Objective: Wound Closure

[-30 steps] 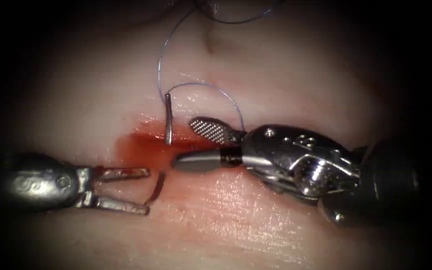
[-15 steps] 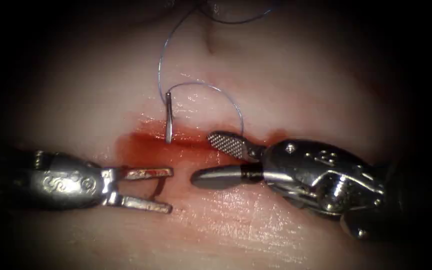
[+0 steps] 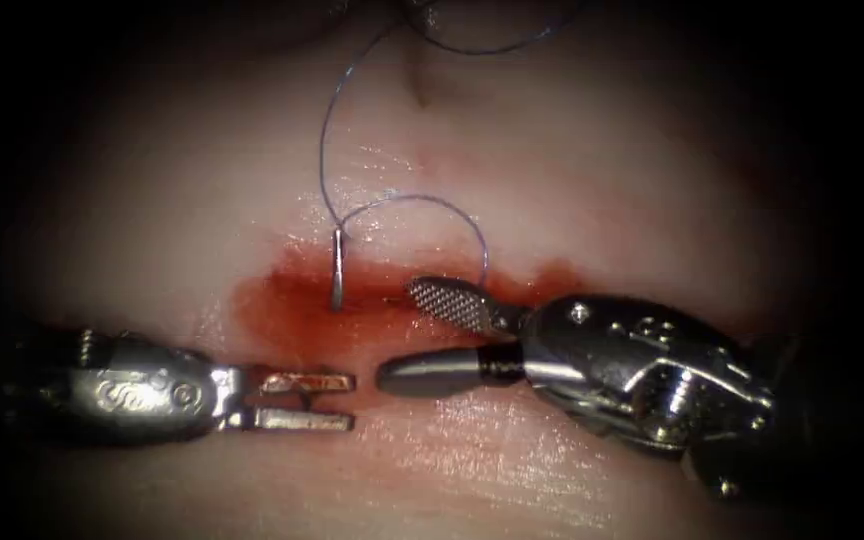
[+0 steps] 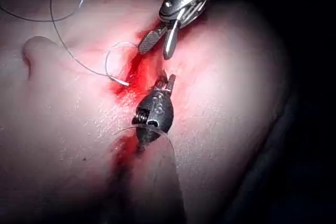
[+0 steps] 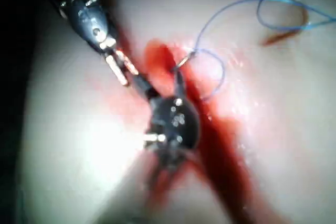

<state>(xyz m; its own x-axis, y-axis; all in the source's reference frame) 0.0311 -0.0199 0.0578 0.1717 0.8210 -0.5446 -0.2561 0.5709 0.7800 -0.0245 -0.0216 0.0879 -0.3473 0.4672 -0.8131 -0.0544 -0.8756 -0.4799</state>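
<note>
The curved needle is in the tissue (image 3: 552,180). Its tail end (image 3: 337,268) sticks up from the far lip of the red cut (image 3: 282,305), with blue thread (image 3: 422,200) looping off it. My left tool (image 3: 350,402) comes in from the left on the near lip, with its jaws still partly open around the needle's tip end where it comes out. My right tool (image 3: 399,332) lies over the cut to the right of the needle, jaws open and holding nothing. The left wrist view has the left tool (image 4: 167,81), the right tool (image 4: 157,43) and the needle tail (image 4: 122,81).
Red fluid (image 3: 542,275) pools along the cut and stains the near lip. The thread runs up and away over the far tissue in a wide loop (image 3: 324,130). In the right wrist view the left tool (image 5: 118,69) lies beside the cut.
The left tool moved right to the needle's emerging tip and narrowed its jaws around it. The right tool drew back to the right, jaws still open. The tissue and needle tail sank slightly.
</note>
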